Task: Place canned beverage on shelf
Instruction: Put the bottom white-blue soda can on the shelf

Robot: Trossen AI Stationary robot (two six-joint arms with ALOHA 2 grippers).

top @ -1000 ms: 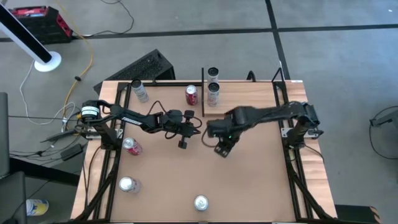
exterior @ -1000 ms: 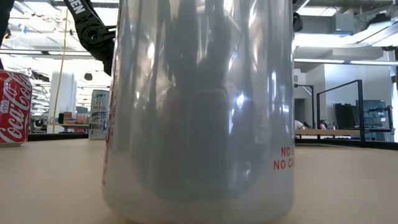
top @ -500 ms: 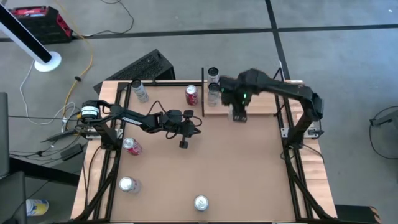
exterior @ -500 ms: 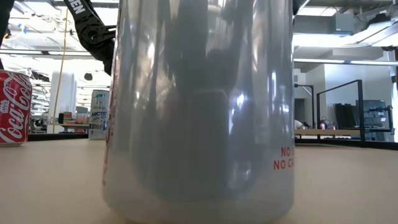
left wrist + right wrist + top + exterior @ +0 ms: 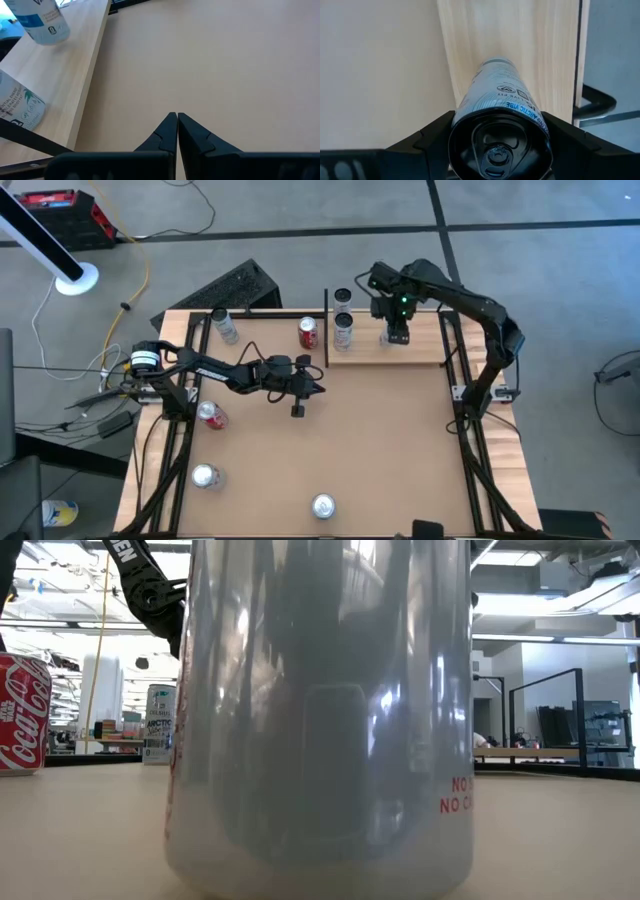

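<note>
Right tool (image 5: pixel 397 335): I see its fingers spread around a pale blue-and-white can (image 5: pixel 497 102), clamped on both sides, held over the shelf.
Held can: in my right wrist view it lies between the fingers with its pull-tab end toward the camera and its body stretching out over the pale wood grain.
Shelf (image 5: pixel 420 345): a pale plank at the far side of the counter, with a thin black rail along its left short end; the right tool hangs above its middle.
Cans on shelf: one silver can (image 5: pixel 343 330) stands near the rail end; a second can (image 5: pixel 343 299) shows just beyond it at the far edge.
Right arm pose: reaching from its base on the right edge up and across to the far side, elbow raised, wrist bent down over the shelf.
Left tool (image 5: pixel 298 410): fingers pressed together, gripping nothing, low over bare counter (image 5: pixel 380 450) near the middle.
Left arm pose: stretched out low from its base on the left.
Other cans: a red can (image 5: pixel 308 332) stands just left of the rail.
</note>
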